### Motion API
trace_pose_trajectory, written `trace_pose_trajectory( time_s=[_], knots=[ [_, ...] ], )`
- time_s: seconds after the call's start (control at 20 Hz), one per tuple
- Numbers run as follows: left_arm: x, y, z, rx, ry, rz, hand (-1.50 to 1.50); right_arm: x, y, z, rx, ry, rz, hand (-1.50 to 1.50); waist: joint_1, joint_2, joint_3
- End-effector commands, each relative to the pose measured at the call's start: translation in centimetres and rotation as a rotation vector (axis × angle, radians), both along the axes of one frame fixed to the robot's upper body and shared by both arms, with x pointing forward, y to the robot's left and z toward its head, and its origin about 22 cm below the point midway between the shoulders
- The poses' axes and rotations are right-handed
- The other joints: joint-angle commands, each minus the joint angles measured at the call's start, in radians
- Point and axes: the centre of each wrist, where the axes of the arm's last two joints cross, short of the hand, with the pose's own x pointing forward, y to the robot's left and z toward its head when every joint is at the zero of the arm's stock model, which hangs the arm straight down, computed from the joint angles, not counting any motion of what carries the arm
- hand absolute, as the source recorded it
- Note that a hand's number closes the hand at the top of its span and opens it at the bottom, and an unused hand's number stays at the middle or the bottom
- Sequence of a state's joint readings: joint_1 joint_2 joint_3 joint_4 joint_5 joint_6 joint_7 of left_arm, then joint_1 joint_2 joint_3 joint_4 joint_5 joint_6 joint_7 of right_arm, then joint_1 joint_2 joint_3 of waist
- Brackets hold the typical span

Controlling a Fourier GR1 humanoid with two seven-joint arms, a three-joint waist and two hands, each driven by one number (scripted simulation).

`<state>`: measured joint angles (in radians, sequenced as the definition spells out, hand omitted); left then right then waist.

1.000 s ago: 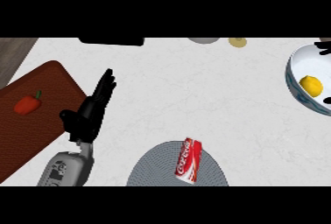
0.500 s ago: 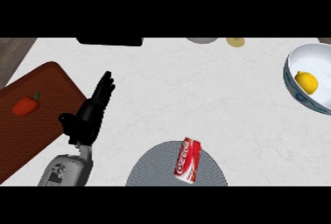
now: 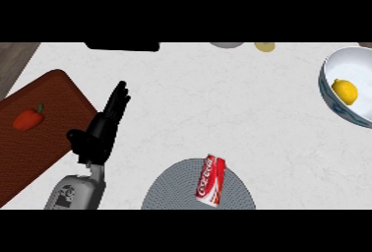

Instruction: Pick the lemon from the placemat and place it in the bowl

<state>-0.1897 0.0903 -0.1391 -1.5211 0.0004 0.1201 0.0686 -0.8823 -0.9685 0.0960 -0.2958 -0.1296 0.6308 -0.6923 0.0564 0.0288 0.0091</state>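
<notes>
Filling most of the frame, a pale, marbled tabletop [image 3: 218, 113] is seen from steeply above, with a strip of dark wooden surface showing at the upper left corner. A black flat object [image 3: 122, 46] is cut off by the top edge, and just right of centre along that edge a grey round item [image 3: 227, 44] and a small yellowish one [image 3: 264, 47] are partly visible. At the right edge a white bowl [image 3: 330, 93] with a patterned rim is found, and the lemon [image 3: 345, 91] is lying inside it. At the lower centre a grey round placemat [image 3: 170, 189] is laid out, with a red soda can [image 3: 210, 179] lying on its side across it. At the left a brown cutting board [image 3: 51, 142] is set at a slant, carrying a red bell pepper [image 3: 28, 119]. Beside the board's right edge the left hand [image 3: 102, 130] is held over the tabletop, its fingers [image 3: 117, 98] straight and released, grasping nothing. No right hand is shown.
</notes>
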Motion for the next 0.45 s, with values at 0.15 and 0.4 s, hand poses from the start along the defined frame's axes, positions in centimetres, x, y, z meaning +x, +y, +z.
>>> trace_pose_trajectory(
  time_s=[0.15, 0.4],
  knots=[
    [0.2, 0.4, 0.2, -0.003, -0.006, 0.016, 0.0, -1.1, -0.9, -0.1, 0.177, 0.027, 0.258, -1.5, -0.004, 0.004, 0.003],
    [-0.3, 0.7, -0.3, -0.004, -0.01, 0.021, 0.0, -2.0, -1.7, 0.3, 0.18, 0.022, 0.262, -1.5, -0.011, 0.001, 0.003]
  ],
)
